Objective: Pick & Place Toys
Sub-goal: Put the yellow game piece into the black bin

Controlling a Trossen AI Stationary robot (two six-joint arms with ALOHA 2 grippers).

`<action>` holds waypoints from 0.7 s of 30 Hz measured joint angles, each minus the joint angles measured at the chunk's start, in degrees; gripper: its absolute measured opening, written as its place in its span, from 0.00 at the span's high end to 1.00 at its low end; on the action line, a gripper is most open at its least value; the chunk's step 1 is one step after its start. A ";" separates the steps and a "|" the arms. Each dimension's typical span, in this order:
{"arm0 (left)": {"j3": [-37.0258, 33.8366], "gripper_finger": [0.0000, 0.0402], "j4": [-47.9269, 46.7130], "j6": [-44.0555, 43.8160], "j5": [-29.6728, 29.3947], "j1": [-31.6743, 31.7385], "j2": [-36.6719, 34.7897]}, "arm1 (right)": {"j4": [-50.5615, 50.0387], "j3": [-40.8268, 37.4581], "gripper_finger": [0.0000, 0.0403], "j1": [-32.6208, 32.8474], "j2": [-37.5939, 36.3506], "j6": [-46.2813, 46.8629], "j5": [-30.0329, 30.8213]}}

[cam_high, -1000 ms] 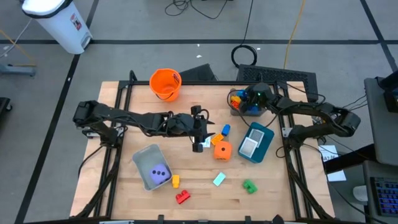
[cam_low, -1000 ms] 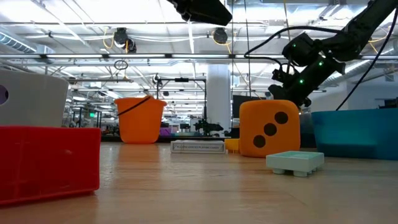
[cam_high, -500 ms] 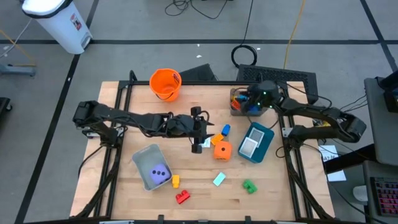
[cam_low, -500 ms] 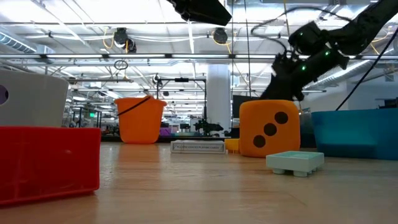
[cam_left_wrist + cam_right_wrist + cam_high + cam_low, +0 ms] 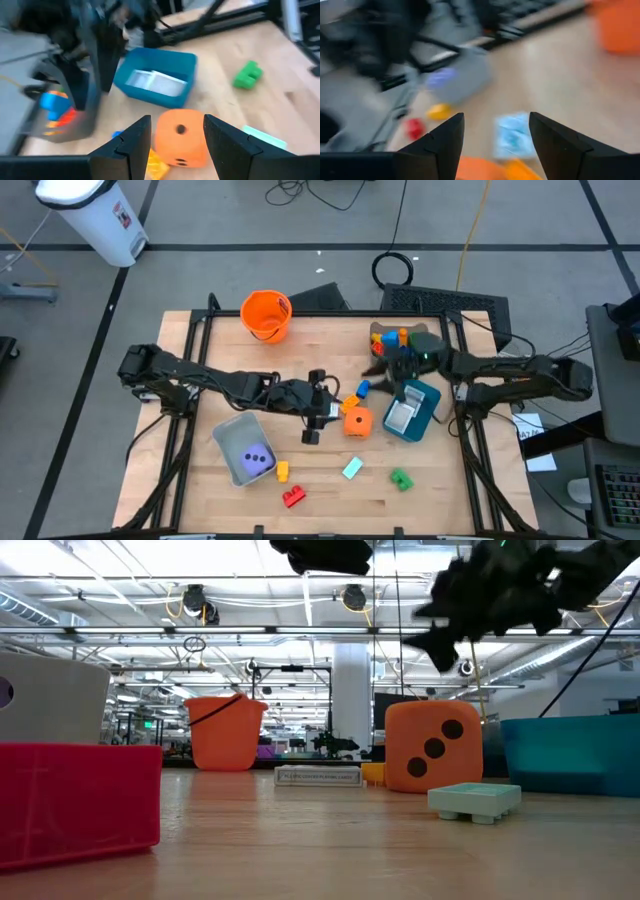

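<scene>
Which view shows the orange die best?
The low view: the orange die stands sharp and unblocked, three dots facing the camera. The high view shows only its small top. The left wrist view has it blurred; the right wrist view shows just an orange edge.

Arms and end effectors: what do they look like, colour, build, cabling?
Both arms are dark, near black, jointed links with cables along them. The left end effector has two flat, dark, tapering fingers; the right end effector shows the same dark finger pair.
</scene>
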 joint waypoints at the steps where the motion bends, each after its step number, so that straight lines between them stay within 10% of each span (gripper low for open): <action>1: 0.00 0.54 -0.21 -0.17 1.03 -0.23 0.31 | 2.12 0.00 0.46 2.88 0.00 -0.19 0.00; 8: 0.00 0.54 -2.69 -4.35 2.81 -2.29 3.92 | 7.72 0.00 0.47 21.90 0.00 -7.14 2.21; 16: -0.02 0.54 -7.64 -11.65 2.79 -5.72 6.76 | 10.29 -4.14 0.47 37.29 3.75 -15.13 28.64; 21: -0.07 0.54 -12.21 -18.27 2.80 -8.20 7.47 | 19.48 -8.57 0.48 39.76 8.19 -14.30 34.72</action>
